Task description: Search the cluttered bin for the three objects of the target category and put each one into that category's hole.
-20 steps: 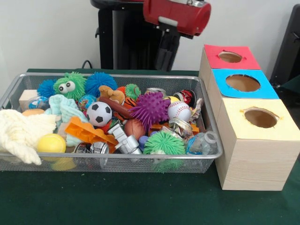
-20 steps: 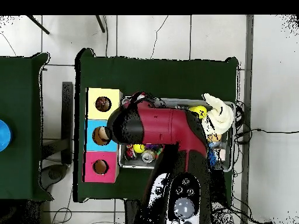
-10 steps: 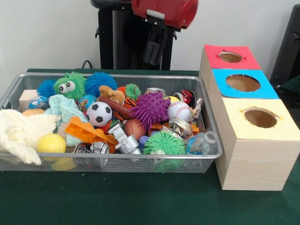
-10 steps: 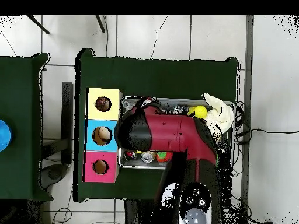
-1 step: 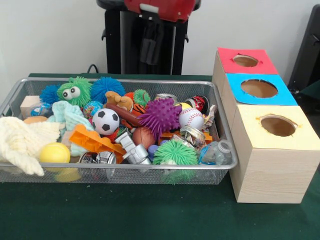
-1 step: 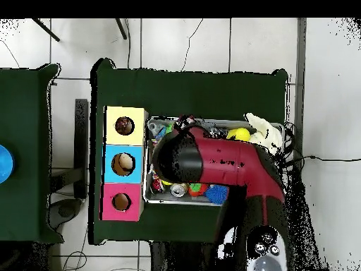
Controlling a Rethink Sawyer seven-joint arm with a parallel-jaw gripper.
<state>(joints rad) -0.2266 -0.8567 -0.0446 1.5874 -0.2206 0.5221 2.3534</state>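
Change since the earlier pictures: the arm (image 5: 159,7) has swung away from the boxes toward the middle of the bin and risen, so that in the front view only its red underside remains at the top edge; nothing in the bin has shifted.

Gripper (image 5: 149,49): dark, hanging below the red housing against the black column behind the bin's far rim, above the contents and touching none of them. Jaw state: closed. Nothing is seen in its hold.

Bin (image 5: 120,171): wire mesh, on the green table (image 5: 150,215), packed full. Contents in the front view:
- soccer ball (image 5: 105,121), centre-left
- baseball (image 5: 191,118), right of centre, beside the purple spiky ball (image 5: 160,116)
- small brown football (image 5: 143,136), below the purple ball
- yellow ball (image 5: 54,152), near front left, against a cream cloth (image 5: 22,142)
- green spiky ball (image 5: 175,152), front right
- green fuzzy toy with eyes (image 5: 73,91) and blue spiky ball (image 5: 107,86), far left
- orange plastic piece (image 5: 94,141); silver metal parts (image 5: 132,150)

Boxes: three wooden, in a row just beside the bin's right end, each with a round hole on top: red box (image 5: 245,60) farthest, blue box (image 5: 259,88) in the middle, yellow box (image 5: 276,126) nearest.

Overhead view: the arm covers most of the bin.
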